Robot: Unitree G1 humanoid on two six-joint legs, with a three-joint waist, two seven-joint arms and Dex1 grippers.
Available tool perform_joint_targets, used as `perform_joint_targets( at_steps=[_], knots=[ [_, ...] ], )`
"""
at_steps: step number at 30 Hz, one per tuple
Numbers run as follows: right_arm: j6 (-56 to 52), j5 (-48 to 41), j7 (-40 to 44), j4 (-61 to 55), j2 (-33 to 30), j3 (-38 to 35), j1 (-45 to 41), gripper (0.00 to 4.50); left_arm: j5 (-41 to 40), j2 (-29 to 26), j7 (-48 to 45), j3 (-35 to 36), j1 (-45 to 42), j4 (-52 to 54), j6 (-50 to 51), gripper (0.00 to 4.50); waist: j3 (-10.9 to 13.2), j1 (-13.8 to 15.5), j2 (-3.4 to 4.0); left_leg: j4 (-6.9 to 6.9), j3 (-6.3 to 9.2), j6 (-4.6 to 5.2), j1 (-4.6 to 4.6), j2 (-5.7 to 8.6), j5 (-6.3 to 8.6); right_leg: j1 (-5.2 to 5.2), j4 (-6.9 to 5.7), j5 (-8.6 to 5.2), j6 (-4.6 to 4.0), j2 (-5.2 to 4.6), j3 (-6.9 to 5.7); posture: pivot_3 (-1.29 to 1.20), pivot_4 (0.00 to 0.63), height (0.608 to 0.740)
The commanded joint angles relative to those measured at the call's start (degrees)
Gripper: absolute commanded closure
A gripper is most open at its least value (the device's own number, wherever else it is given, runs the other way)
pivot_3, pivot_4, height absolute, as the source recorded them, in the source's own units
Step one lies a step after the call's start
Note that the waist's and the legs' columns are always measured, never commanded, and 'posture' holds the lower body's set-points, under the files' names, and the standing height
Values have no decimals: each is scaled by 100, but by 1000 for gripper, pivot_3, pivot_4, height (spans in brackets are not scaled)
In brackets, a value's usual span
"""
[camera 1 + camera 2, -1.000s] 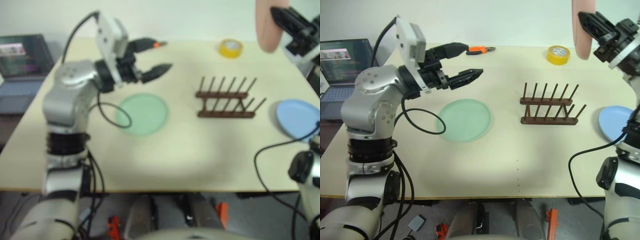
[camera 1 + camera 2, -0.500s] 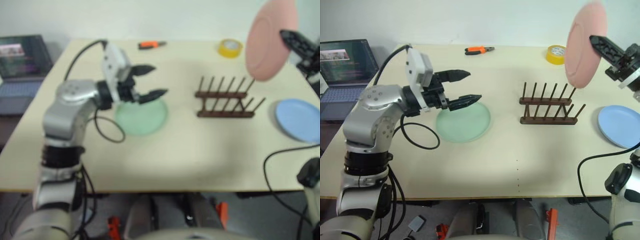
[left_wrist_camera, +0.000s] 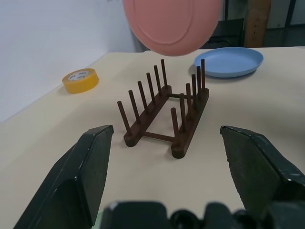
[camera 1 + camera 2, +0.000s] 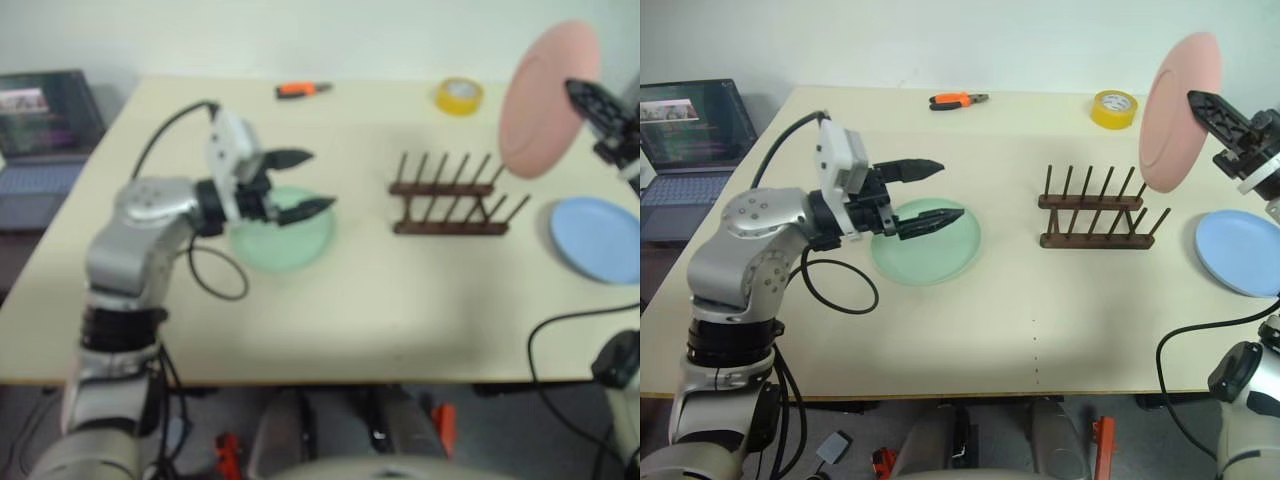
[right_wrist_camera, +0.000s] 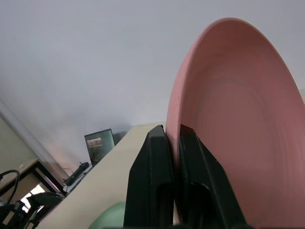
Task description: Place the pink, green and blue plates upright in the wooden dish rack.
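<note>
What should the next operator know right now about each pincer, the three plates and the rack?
Right pincer: shut on the rim of the round salmon-pink plate, held upright in the air above the right end of the dark brown wooden peg rack.
Left pincer: open, holding nothing, over the round pale green plate, which lies flat on the beige table.
Round light blue plate: flat on the table, right of the rack.
Done: none racked.
Left: slot pink, then green and blue.
</note>
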State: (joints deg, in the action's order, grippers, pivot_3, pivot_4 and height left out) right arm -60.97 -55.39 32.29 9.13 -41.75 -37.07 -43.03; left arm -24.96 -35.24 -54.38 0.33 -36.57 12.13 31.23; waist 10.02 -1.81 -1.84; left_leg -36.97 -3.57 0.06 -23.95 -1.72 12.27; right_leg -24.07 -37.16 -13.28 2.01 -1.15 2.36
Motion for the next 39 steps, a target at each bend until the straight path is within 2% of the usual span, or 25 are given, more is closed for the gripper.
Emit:
perform_joint_targets(
  at_steps=[1,39],
  knots=[
    [167,-212,6,-166,-72,-213,27,4500,-120,-73,8,62,-38,252,23,555,0,0,0,0,0,0,0,0,0,0,0,0,0,0,0,0,150,740],
    [504,-199,431,438,-156,-169,578,4500,-136,-200,16,103,40,307,141,555,0,-1,0,2,1,0,0,-1,0,2,9,-3,7,2,-1,0,150,740]
  ],
)
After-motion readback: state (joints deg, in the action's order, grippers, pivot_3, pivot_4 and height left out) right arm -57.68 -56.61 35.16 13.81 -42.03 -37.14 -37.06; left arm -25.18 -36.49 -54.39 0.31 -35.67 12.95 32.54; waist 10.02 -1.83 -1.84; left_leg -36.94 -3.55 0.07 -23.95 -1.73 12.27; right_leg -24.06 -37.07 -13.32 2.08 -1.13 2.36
